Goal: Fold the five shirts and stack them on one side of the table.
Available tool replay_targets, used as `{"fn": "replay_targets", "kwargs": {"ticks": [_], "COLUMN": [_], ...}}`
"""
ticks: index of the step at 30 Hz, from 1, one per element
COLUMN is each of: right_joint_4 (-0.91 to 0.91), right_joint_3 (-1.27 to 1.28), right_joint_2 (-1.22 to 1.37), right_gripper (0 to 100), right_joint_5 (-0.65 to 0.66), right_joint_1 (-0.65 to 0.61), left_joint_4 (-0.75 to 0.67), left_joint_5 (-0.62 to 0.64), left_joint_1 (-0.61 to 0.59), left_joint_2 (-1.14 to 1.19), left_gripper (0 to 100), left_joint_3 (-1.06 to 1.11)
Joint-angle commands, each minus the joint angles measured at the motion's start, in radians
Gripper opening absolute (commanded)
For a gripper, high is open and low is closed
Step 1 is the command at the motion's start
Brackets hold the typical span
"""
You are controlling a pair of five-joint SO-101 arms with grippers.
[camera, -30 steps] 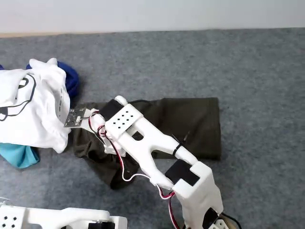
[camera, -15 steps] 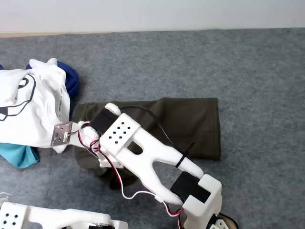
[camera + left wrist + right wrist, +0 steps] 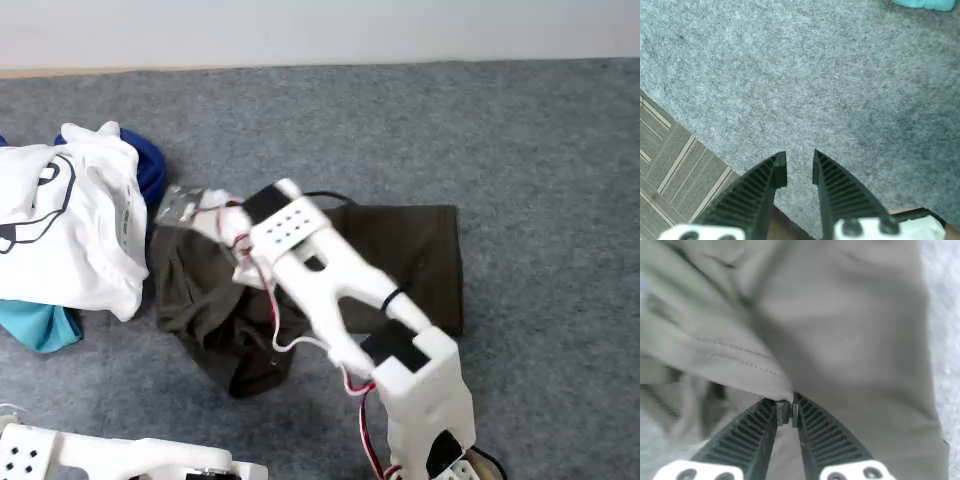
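We see the right gripper (image 3: pixel 786 412) clamped on a stitched hem of the olive shirt (image 3: pixel 410 260), its jaws closed with a fold of cloth pinched between the tips. That shirt lies near the middle of the table. Its right part is flat and squared, while its left part is bunched and rumpled, with the gripped edge held up near the middle of the shirt. The right arm (image 3: pixel 340 290) reaches diagonally across the shirt from the near edge and hides much of its middle in the high view. Just to the left sits a loose pile. The white shirt (image 3: pixel 60 230), with a dark printed line, is on top. The blue shirt (image 3: pixel 152 170) peeks out behind it, and the teal shirt (image 3: pixel 40 328) shows from under its near edge. The rumpled end of the olive shirt comes close to the white one, though we cannot tell whether they touch. The left arm (image 3: pixel 120 460) lies low along the near left edge. The left gripper (image 3: pixel 795 167) has its jaws a little apart with nothing between them, over bare felt by the table's edge. Grey felt (image 3: pixel 520 150) covers the whole table. A pale wall (image 3: pixel 300 30) runs along the far side, and a wood-patterned floor (image 3: pixel 670 165) shows beyond the felt's edge in the left wrist view.
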Motion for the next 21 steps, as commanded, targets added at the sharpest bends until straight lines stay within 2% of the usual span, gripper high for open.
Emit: {"fn": "replay_targets", "kwargs": {"ticks": [1,9,14,21], "right_joint_4": [-0.030,0.041,0.137,0.340], "right_joint_3": [-0.040,-0.160,-0.293,-0.578], "right_joint_2": [0.015,0.117,0.163,0.159], "right_gripper": [1.0,1.4,12.1,13.9], "right_joint_5": [0.003,0.003,0.002,-0.017], "right_joint_1": [0.071,0.120,0.117,0.045], "left_joint_4": [-0.014,-0.015,-0.015,-0.015], "left_joint_5": [-0.006,-0.006,-0.006,-0.006], "left_joint_1": [0.005,0.005,0.005,0.005], "left_joint_2": [-0.014,-0.014,-0.014,-0.014], "left_gripper": [10,10,10,10], "left_joint_3": [-0.004,0.016,0.039,0.038]}}
